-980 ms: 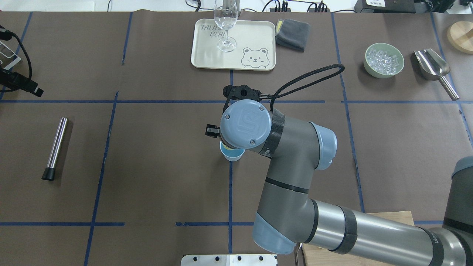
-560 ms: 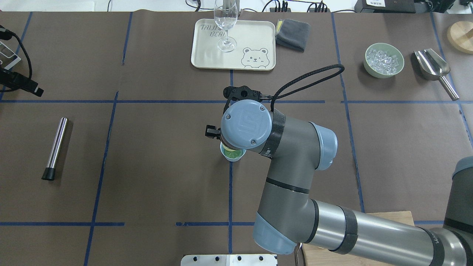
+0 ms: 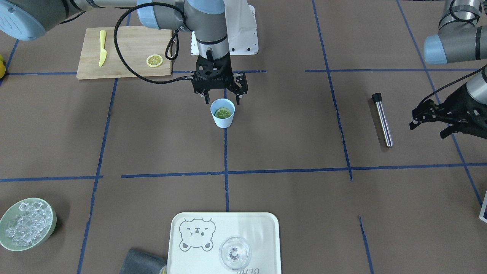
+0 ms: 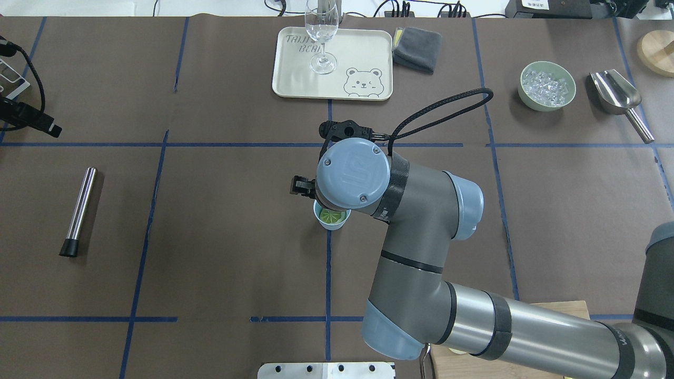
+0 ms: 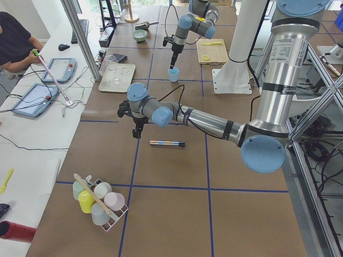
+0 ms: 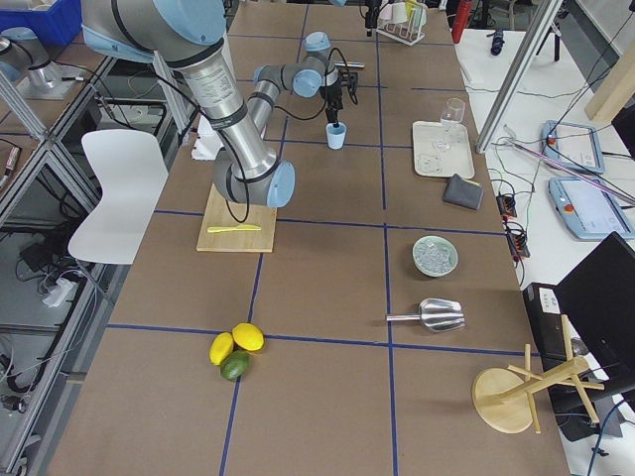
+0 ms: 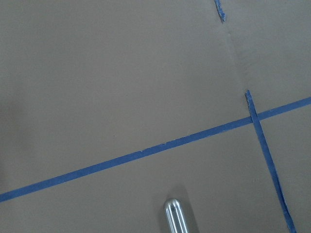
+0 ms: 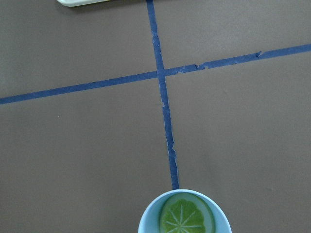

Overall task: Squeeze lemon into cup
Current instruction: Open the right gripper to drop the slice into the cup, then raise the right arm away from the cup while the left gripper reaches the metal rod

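"Blue plastic, the cup (image 3: 222, 121): where does it stand?"

"Upright near the middle of the worktop (image 3: 289, 125), partway along a blue tape line (image 3: 226, 163). The lemon (image 3: 223, 112) lies flat inside it, below the rim, its segmented face up. It looks greenish in every view."

"And the right claw (image 3: 222, 101)?"

"It hangs straight down just above the cup, spread wide. One fingertip (image 3: 207, 101) is off each side of the rim, and neither touches the cup. Nothing is held between them. The right wrist view looks down past the cup's mouth, and the slice fills most of it."

"What about the left claw (image 3: 427, 129)?"

"Well apart, in from the worktop's edge and high over the brown paper. In the front-facing view its fingers look spread with nothing in them. A metal rod with a black cap (image 3: 381, 120) lies near it, untouched, and the rod's rounded end shows in the left wrist view."

"Anything else on the worktop?"

"A wooden board (image 3: 125, 51) by the robot's base carries a yellow knife (image 3: 102, 47) and a second slice (image 3: 155, 60). On the far side from the robot sit a bear-print tray (image 3: 262, 228) bearing a clear glass (image 3: 234, 253), and a green bowl of ice (image 3: 51, 224)."
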Tool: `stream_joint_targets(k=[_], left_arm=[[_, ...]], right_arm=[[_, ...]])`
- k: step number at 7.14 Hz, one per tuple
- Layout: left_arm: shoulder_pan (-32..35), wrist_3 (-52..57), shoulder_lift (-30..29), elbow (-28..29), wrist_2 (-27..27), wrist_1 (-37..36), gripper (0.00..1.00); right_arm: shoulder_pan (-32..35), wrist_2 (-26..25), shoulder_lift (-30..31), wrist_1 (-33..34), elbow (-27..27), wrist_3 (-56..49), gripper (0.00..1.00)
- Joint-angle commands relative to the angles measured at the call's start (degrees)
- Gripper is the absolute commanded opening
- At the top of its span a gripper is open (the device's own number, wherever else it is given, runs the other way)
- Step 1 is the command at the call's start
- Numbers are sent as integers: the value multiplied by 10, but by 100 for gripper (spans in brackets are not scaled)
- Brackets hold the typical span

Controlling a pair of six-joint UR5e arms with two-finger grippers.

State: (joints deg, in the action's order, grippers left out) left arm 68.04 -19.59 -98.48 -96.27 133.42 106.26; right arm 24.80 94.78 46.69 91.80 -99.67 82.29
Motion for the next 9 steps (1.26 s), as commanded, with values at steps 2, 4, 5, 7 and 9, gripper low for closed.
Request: stream_joint_targets(k=[2,4,5,7,9], left_arm=[[-7,-26,-4,5,-2,-3,100],[-54,-82,-4,13,-7,-5,100],[-60,-95,-4,33,-7,-7,100],[-102,-173,0,53,-7,-4,100],[-131,-198,0,55,-23,-2,100]], right_arm=[[75,72,53,13,-38,-85,100],[167,143,98,27,-66,-187,100],[221,186,115,27,-81,-235,100],[323,263,164,22,-82,-359,100],[406,317,206,22,-67,-490,100]])
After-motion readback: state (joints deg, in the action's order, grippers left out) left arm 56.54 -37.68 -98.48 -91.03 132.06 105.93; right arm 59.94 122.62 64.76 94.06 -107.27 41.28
